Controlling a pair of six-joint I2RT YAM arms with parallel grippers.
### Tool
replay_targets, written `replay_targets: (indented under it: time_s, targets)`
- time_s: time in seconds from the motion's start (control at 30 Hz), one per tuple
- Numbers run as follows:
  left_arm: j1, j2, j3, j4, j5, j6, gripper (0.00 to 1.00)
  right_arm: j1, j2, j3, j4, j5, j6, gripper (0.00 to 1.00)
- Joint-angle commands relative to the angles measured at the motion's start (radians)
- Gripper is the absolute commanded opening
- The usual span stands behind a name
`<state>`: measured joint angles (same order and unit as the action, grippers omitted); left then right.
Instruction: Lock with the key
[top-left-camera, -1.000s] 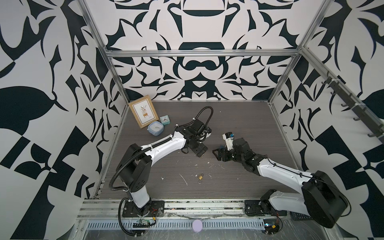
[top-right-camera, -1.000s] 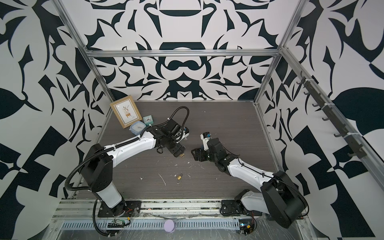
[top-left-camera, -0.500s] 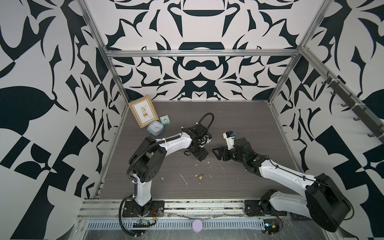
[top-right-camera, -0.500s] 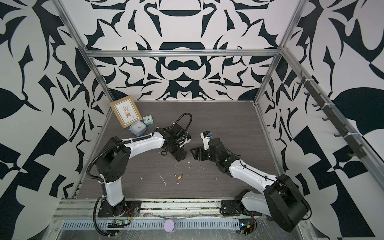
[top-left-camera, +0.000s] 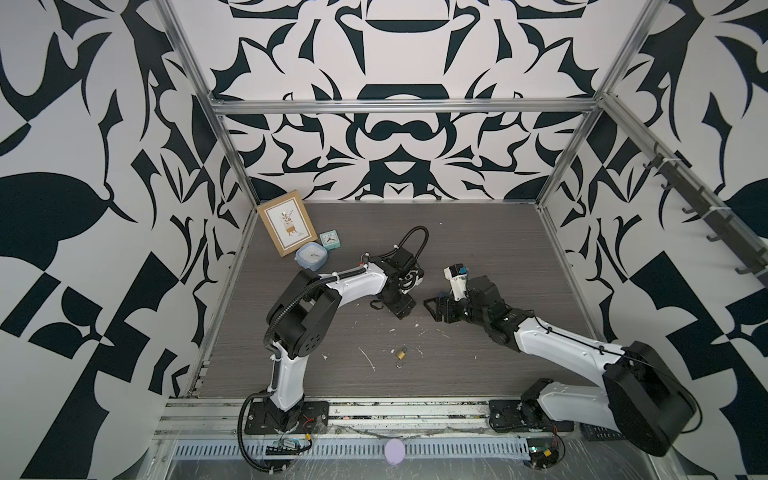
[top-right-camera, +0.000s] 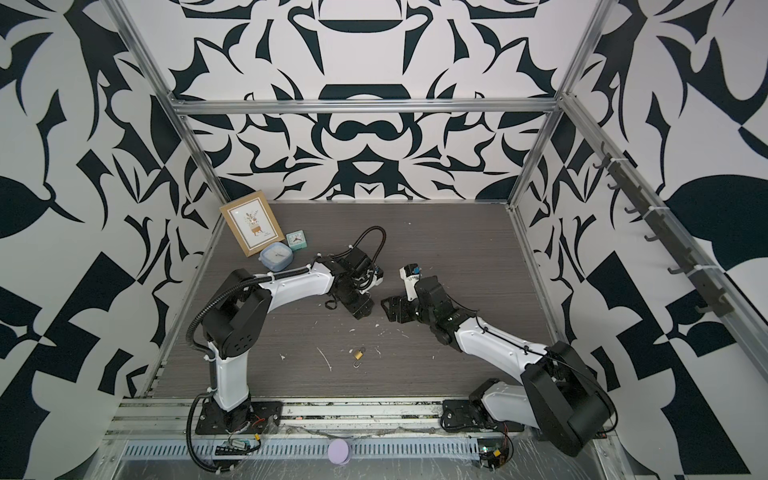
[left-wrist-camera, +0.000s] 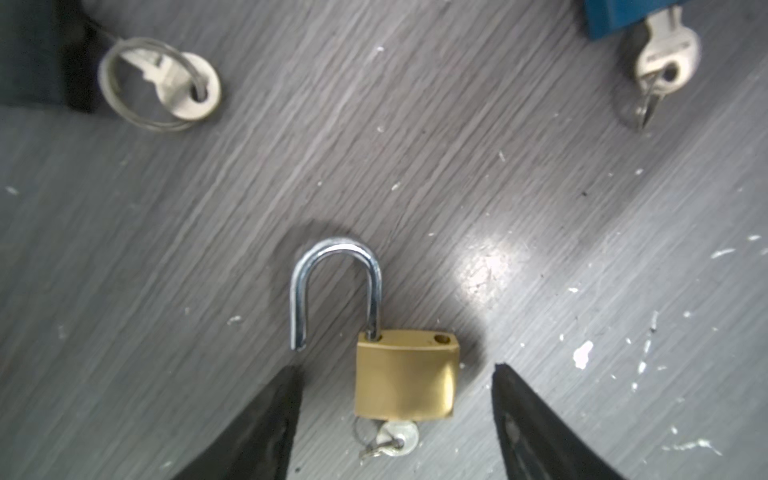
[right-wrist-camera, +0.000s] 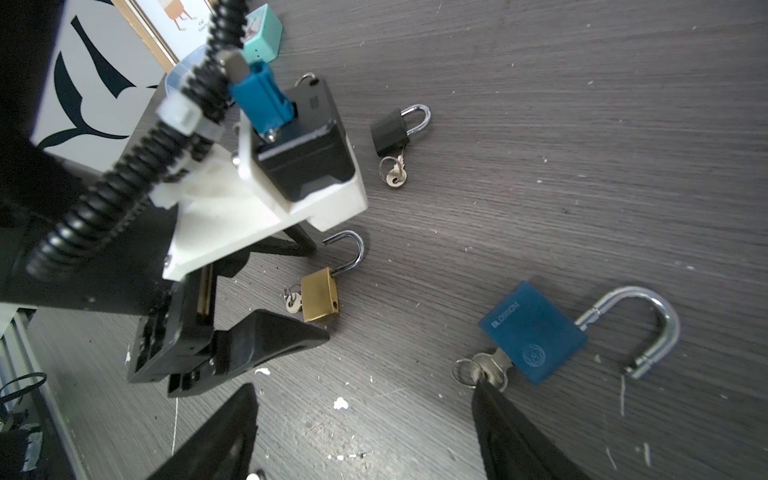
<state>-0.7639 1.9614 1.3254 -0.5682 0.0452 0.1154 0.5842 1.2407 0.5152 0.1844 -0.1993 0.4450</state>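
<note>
Right up front, a lilac disc (top-left-camera: 394, 451) on the metal rail (top-left-camera: 457, 449). A bit further in, a little brass lock (top-left-camera: 400, 354) flat on the grey table (top-left-camera: 478, 249), visible in both top views, nearer the front edge than either gripper and apart from both. No telling whether same one as in the wrist shots. Mid-table next: left gripper (left-wrist-camera: 395, 370) with fingers spread, one either side of the brass padlock (left-wrist-camera: 405, 376), bare table showing on both sides, so no contact. Padlock lying flat, shackle (left-wrist-camera: 336, 286) popped open and swung off to the side, small key (left-wrist-camera: 397, 440) stuck in the bottom with a ring on it. Facing it from the right, the right gripper (right-wrist-camera: 363, 387), jaws wide apart too and nothing between them. Just past one of its fingertips, a blue padlock (right-wrist-camera: 534, 332), also unlocked, silver key (right-wrist-camera: 490, 368) in the keyhole. No contact between fingertip and key. Past the left gripper in the right wrist view, a black padlock (right-wrist-camera: 390, 133) with shackle closed and a keyring (right-wrist-camera: 392, 172) at its base. Way back in the far left corner: blue-lidded tub (top-left-camera: 311, 255), mint alarm clock (top-left-camera: 330, 240) just beside it, framed plant print (top-left-camera: 286, 226) at the wall.
</note>
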Motion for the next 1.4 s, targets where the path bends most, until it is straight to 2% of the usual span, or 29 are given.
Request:
replay_targets:
  time_s: [0.0,0.33,1.37]
  targets:
    - [0.003,0.031,0.017,-0.043,0.016,0.011,0.71,0.005,-0.001,0.039,0.017,0.001,-0.004,0.83]
    - [-0.002,0.011,0.008,-0.089,0.003,0.019,0.71,0.005,0.003,0.042,0.016,-0.002,0.001,0.83]
    - [-0.061,0.106,0.123,-0.163,-0.076,0.0,0.58,0.005,-0.047,0.006,0.009,0.024,0.005,0.83]
